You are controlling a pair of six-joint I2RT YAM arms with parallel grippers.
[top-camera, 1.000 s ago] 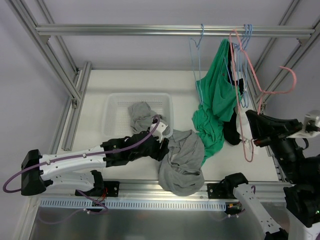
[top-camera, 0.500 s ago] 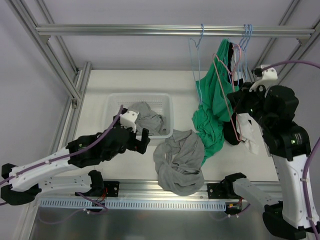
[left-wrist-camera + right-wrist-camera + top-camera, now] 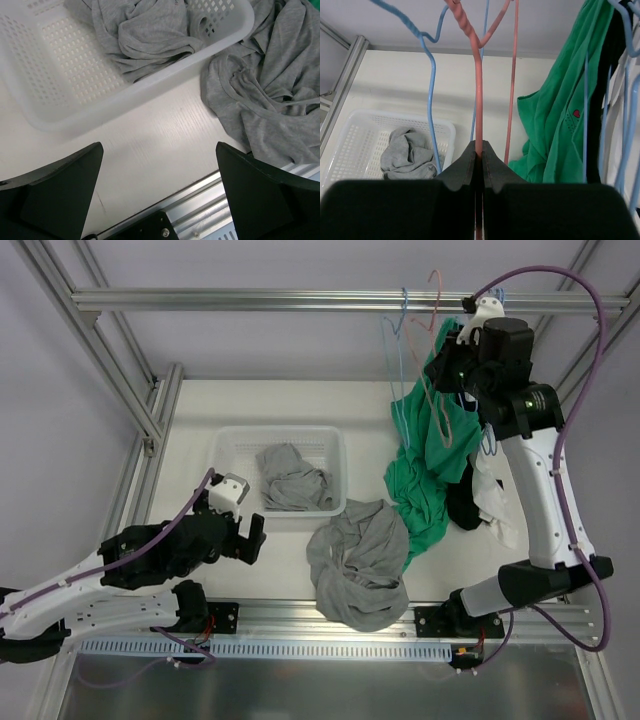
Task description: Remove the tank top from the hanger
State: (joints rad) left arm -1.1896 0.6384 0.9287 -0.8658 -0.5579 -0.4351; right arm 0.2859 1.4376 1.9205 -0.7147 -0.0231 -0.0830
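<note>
hanger (image 3: 478,100) pink, upright, hook up, pinched in right pincer (image 3: 479,146); left pincer (image 3: 157,187) wide open, empty.

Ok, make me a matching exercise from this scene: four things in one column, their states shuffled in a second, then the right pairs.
1. pink hanger
2. green tank top
3. white basket
4. left pincer

A. open above the table
B. holds a grey garment
C. clamped in the right pincer
D. hangs below the rail

Pairs: 1-C, 2-D, 3-B, 4-A.
</note>
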